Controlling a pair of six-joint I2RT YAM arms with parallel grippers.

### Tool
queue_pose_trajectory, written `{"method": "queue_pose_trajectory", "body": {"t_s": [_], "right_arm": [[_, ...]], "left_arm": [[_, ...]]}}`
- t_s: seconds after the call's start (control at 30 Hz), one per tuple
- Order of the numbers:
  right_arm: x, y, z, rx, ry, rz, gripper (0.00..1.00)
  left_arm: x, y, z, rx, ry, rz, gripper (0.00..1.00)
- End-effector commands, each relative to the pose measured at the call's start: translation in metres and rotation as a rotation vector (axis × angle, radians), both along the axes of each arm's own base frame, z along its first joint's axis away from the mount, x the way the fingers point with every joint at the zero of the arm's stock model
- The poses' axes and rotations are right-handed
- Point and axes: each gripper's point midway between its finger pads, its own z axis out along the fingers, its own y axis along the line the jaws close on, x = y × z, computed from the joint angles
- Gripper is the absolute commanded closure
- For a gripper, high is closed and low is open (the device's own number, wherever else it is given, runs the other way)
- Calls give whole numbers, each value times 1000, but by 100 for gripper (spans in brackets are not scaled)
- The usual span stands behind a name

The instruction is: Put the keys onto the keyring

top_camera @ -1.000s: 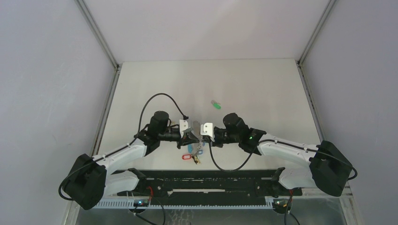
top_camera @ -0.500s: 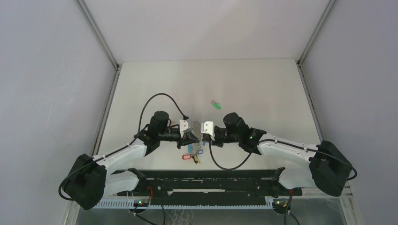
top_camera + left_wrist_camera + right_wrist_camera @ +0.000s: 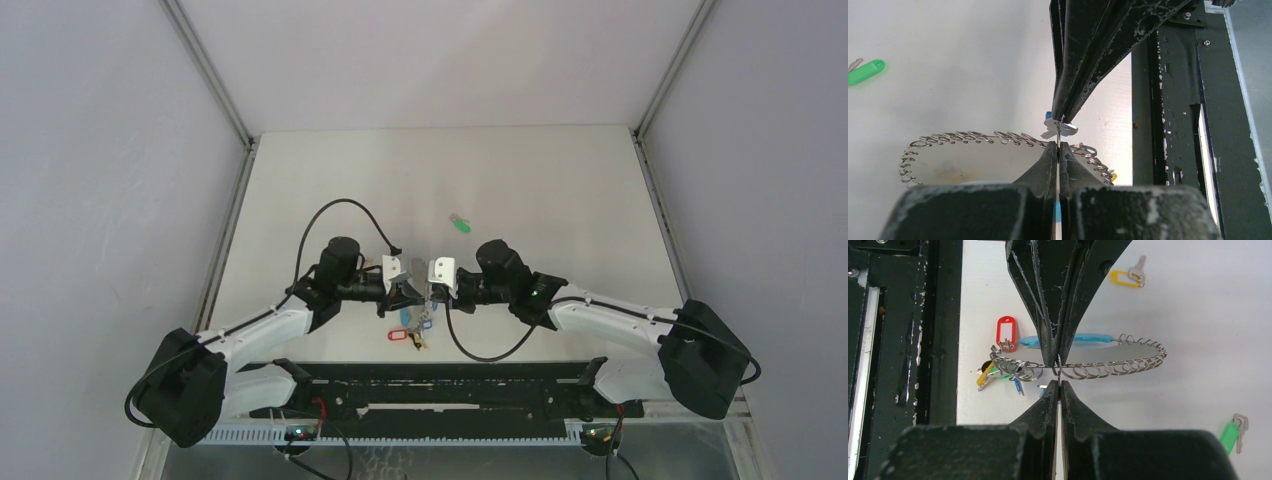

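The keyring (image 3: 1113, 367) lies crosswise between the two sets of fingers, seen almost edge-on. Its thin wire is strung with small silver loops, with the turquoise sleeve (image 3: 1088, 338) on the arc away from the right fingers (image 3: 1048, 407). The left fingers (image 3: 1045, 167) are pressed together on the wire. The right fingers pinch a small silver loop, mostly hidden. A red tag (image 3: 1005, 333) sits at the ring's left end. The green key (image 3: 1230, 434) and yellow key (image 3: 1124, 277) lie apart on the bench (image 3: 1198, 340), blades pointing away.
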Motion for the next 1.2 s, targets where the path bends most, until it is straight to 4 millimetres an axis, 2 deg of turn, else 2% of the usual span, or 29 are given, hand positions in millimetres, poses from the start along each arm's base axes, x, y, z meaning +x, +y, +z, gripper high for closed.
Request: {"method": "queue_pose_trajectory", "body": {"t_s": [0.0,1.17], "right_arm": [[8,11,21,66,-30,-5,100],[0,25,29,142,45,45,100]], "left_arm": [[4,-10,29,-62,-91,-45,100],[2,-13,34,-91,-101,-45,100]]}}
